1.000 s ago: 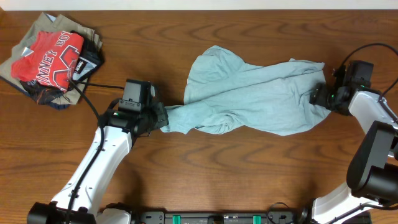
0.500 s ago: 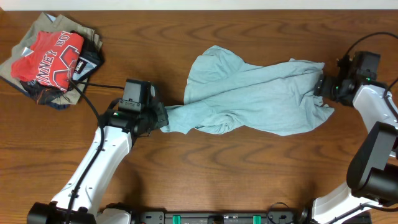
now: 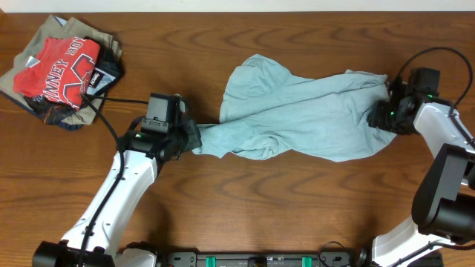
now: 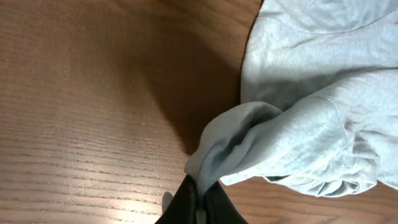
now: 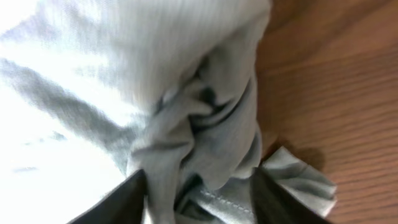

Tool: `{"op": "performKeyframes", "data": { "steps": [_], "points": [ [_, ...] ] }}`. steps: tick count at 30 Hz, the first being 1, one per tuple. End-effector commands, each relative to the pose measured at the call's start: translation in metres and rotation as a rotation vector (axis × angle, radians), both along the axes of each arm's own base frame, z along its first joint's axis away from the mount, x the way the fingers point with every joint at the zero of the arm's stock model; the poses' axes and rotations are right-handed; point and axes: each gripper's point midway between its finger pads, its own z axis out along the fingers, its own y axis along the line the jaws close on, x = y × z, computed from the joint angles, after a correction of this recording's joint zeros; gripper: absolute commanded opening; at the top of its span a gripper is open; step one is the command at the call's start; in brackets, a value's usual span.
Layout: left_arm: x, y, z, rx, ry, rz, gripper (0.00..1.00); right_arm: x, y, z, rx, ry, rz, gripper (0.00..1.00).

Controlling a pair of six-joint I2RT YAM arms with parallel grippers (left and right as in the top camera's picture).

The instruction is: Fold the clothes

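Status: fold not started. The blue-grey garment (image 3: pixel 297 111) lies mid-surface, stretched left to right and still rumpled, with a lump on the upper left and ridges through the middle. No clean crease or stacked layer shows anywhere. My read is that we're at the grab-and-spread stage. Flattening and all of the folds are still to do.

The left end effector (image 4: pixel 200 198) is at the garment's left tip, closed tight on a twisted bunch of cloth held up off the surface (image 3: pixel 297 208). The right end effector (image 5: pixel 199 199) is at the far right edge. Its fingers are apart with a wad of fabric between them. The wad doesn't look squeezed, so I'd call it not gripped.

Hard to tell:
- Which part of the garment each end holds (hem, sleeve or collar).
- Right wrist view is nearly all cloth and partly blurred.
- Left fingertips are cut off at the frame bottom.
- How many layers sit under the ridges.

A pile (image 3: pixel 63 70) with a red T-shirt (image 3: pixel 59 67) on top sits far left, well apart from the garment.
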Motion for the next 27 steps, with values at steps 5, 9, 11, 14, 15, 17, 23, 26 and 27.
{"op": "performKeyframes", "data": {
  "steps": [5,9,11,14,15,17,23,26,27],
  "points": [
    [0.005,0.003,0.005,0.008,-0.022,0.009,0.07,-0.013,0.007,-0.013,0.02,0.053,0.009,0.35],
    [0.005,0.003,0.005,0.008,-0.021,0.009,0.06,-0.016,0.009,-0.014,0.03,0.065,0.011,0.01],
    [0.005,0.003,0.005,0.008,-0.021,0.009,0.06,-0.021,0.015,-0.013,0.062,0.084,0.017,0.01],
    [0.005,0.003,0.005,0.008,-0.021,0.009,0.06,-0.036,0.025,0.0,0.131,0.176,0.003,0.01],
    [0.005,0.003,0.005,0.008,-0.021,0.009,0.06,-0.042,0.025,0.009,0.143,0.221,-0.025,0.01],
    [0.005,0.003,0.005,0.008,-0.021,0.009,0.06,-0.05,0.023,0.033,0.165,0.287,-0.067,0.01],
    [0.007,0.002,0.006,0.006,-0.031,0.009,0.06,0.004,-0.012,0.122,0.116,0.083,-0.113,0.08],
    [0.009,0.002,0.007,0.004,-0.039,0.009,0.06,0.044,-0.027,0.148,0.08,-0.098,-0.144,0.33],
    [0.009,0.002,0.007,0.004,-0.039,0.009,0.06,0.054,-0.029,0.152,0.077,-0.142,-0.157,0.45]
  ]
}}
